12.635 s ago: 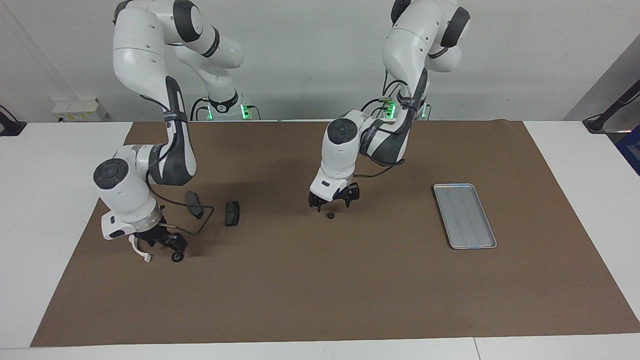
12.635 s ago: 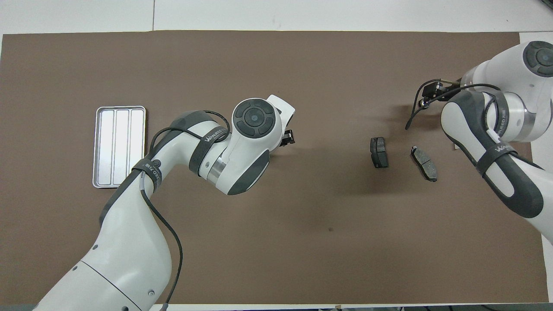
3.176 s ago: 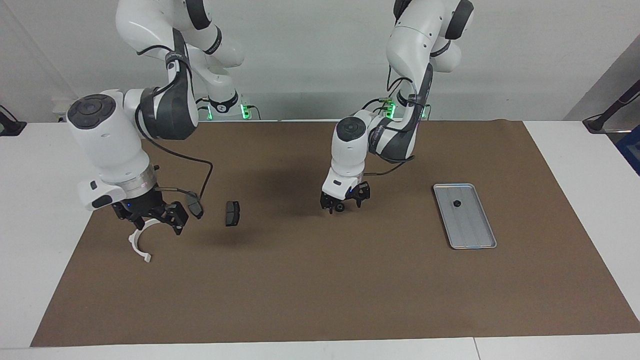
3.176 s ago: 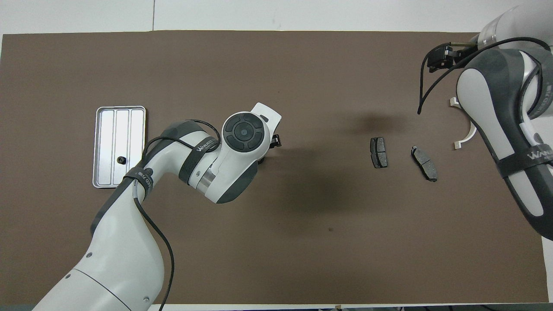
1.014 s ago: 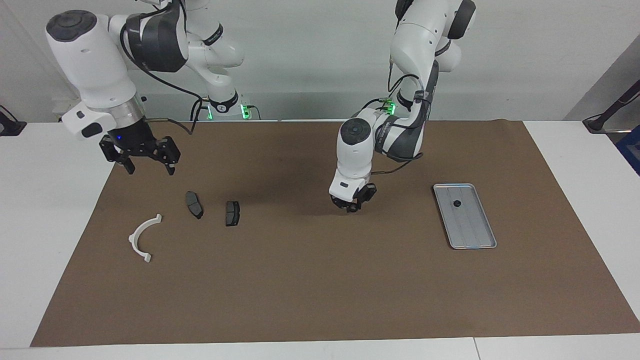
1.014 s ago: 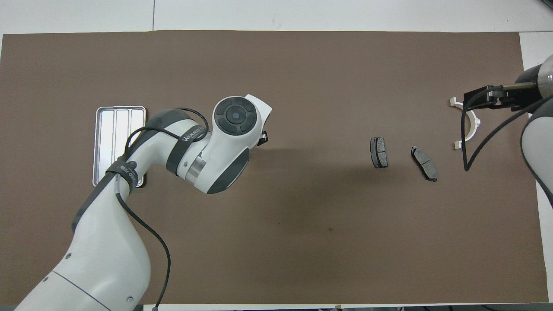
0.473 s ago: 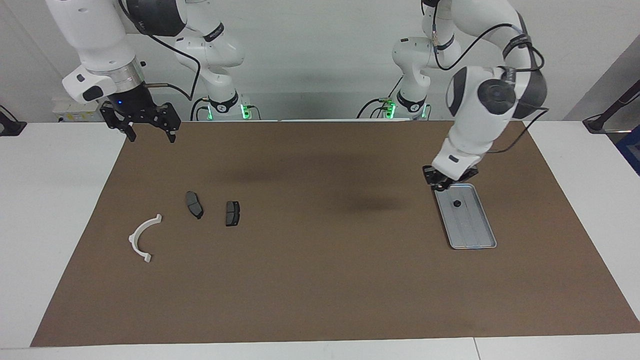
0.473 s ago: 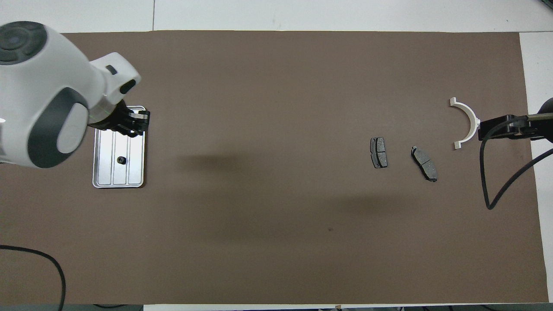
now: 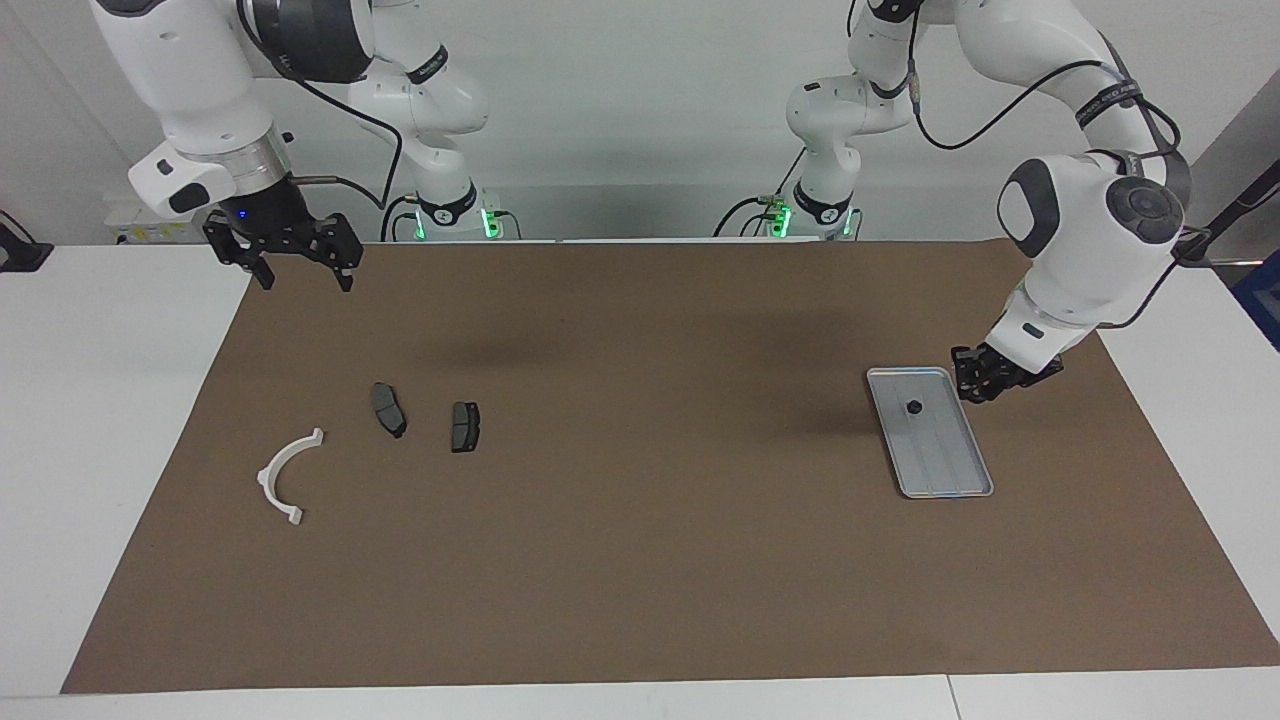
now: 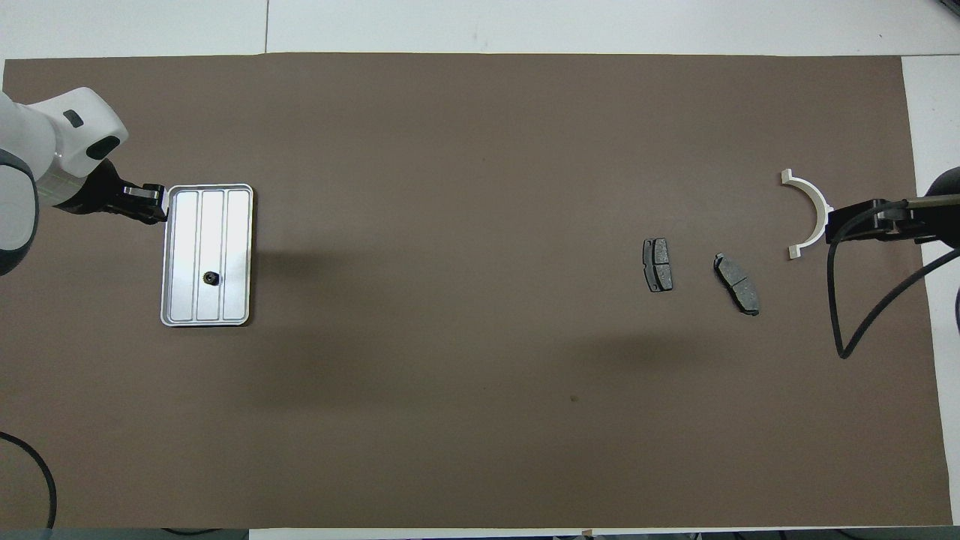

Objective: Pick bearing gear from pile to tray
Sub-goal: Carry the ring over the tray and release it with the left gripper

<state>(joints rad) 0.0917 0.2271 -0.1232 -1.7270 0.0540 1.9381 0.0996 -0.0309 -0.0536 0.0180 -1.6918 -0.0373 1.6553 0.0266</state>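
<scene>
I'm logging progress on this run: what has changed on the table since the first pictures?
One small black gear now lies in the tray. The left gripper, mid-table earlier, hovers beside the tray, seemingly gripping another small part. The right gripper rose, open, uncovering the white half-ring bracket. Tray and both brake pads stayed put.

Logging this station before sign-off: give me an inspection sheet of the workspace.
Surface: brown mat on a white table.
Job's things: tray holds one small black gear.
Clutter: white half-ring bracket and two brake pads toward the right arm's end.
Grippers: left gripper beside the tray's corner, fingers closed, its load not discernible; right gripper raised, open, empty.
Cables: black cable hangs from the right arm.
Surroundings: plain wall; a white box and dark stands beyond the table.
</scene>
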